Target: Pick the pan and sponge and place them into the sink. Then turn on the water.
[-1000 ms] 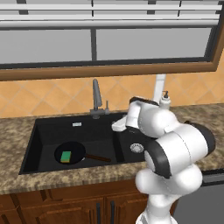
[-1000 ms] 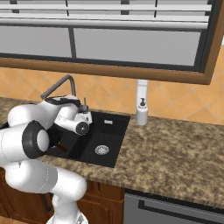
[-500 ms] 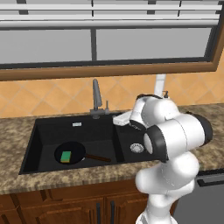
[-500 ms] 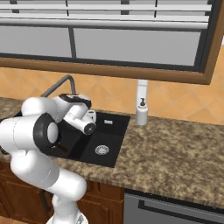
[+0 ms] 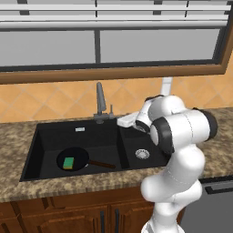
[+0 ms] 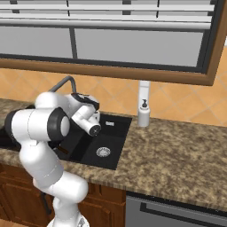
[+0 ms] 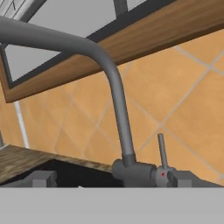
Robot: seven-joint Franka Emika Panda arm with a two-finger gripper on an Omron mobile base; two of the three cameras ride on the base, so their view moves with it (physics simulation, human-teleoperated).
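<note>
The pan [image 5: 73,158] lay flat in the wide left basin of the sink [image 5: 45,136], toward its front, with the sponge [image 5: 68,163] resting inside it, green side up. The pan's thin brown handle ran along the basin floor to the right and slightly toward the front edge, its tip stopping just short of the divider between the two basins — so the long axis lay almost parallel to the counter's front. The narrower right basin showed its round silver drain [image 5: 142,154].

The gripper [image 5: 124,121] hung over the back of the sink, just right of the tap [image 5: 100,102], and pointed left at the tap's base. Its fingers stood wide apart with nothing between them; in the hand view the two tips sat at either side of the bottom, the tap's base [image 7: 133,171] and thin upright lever [image 7: 162,151] between them but farther off. The tap's column rose upright and its spout bent over toward the basin. A white soap bottle [image 6: 143,113] stood on the counter [image 6: 177,150] behind the sink's right end.
</note>
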